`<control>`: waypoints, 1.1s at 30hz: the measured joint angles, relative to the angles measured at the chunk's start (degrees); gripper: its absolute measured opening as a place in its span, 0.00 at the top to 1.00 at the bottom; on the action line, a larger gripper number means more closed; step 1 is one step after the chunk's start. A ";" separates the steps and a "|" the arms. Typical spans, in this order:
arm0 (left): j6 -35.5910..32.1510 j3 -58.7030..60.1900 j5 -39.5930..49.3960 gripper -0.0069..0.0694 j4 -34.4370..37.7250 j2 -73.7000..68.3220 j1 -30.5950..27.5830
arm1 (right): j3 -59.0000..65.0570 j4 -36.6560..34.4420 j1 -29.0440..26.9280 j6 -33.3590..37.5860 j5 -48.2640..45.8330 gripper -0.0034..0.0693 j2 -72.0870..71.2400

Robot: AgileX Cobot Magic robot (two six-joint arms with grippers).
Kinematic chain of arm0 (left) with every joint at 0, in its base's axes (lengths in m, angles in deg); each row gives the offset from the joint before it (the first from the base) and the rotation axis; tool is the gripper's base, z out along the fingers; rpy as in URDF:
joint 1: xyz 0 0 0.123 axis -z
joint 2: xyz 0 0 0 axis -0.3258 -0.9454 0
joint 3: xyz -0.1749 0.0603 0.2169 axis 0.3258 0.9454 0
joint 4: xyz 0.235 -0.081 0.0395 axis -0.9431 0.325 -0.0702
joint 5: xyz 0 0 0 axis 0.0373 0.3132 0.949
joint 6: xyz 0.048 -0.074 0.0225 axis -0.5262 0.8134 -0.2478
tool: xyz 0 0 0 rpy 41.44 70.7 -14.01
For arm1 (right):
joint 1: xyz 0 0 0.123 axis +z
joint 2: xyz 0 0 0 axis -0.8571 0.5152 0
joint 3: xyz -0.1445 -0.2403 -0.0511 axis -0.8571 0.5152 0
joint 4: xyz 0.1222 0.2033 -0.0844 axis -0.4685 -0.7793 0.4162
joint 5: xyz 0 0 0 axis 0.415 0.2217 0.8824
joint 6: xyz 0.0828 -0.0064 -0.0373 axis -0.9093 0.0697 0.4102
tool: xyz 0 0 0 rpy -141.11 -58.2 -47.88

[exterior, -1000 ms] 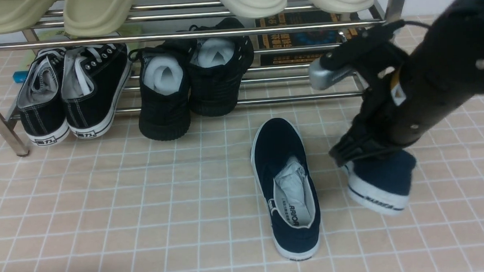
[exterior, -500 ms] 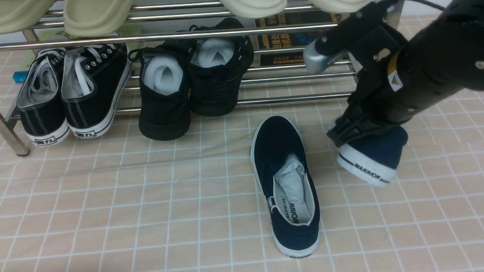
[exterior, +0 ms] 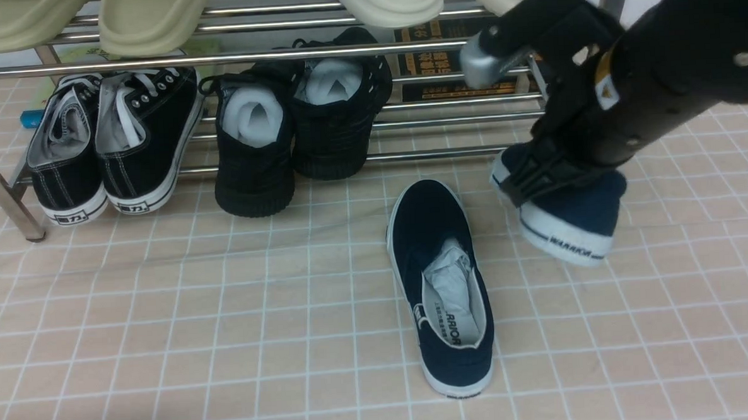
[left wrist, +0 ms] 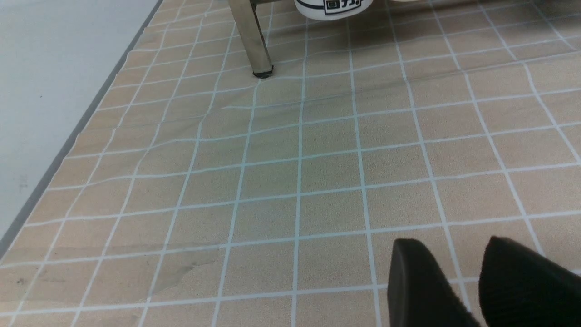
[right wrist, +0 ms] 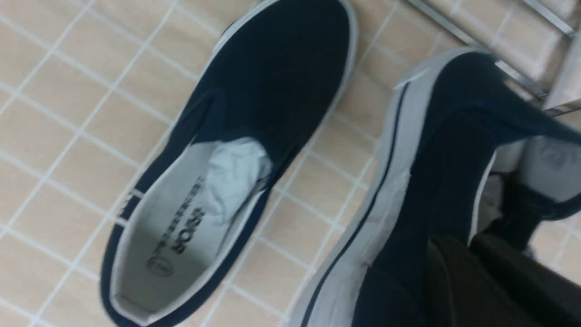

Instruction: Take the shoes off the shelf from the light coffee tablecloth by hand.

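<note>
"So, where are the navy canvas slip-ons [exterior: 444, 232]?"
"One's on the beige gridded cloth [exterior: 228, 349]; the right hand [right wrist: 470, 250] clamps its mate's side, aloft."
"Risk?"
"That narrow side grip could let it twist and drop."

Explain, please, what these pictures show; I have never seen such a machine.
It is a robot with two arms. One picture looks forward from between the arms; the other two come from cameras on its wrists.

On the checked tablecloth stands a chrome shoe rack with black lace-up sneakers and all-black shoes.

In front of it lies one navy slip-on. The right pincer is closed on the side of the other navy slip-on. The left pincer is open and holds nothing.
</note>
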 joint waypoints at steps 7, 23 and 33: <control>0.00 0.00 0.00 0.60 0.00 0.00 0.00 | 0.29 -4.30 0.02 1.72 -3.23 0.91 2.76; 0.00 0.00 0.00 0.60 0.00 0.00 0.00 | 6.46 -11.89 -0.46 2.42 -5.30 0.87 8.15; 0.00 0.00 0.00 0.60 0.00 0.00 0.00 | 6.69 -13.19 -0.46 2.64 -4.59 0.61 8.12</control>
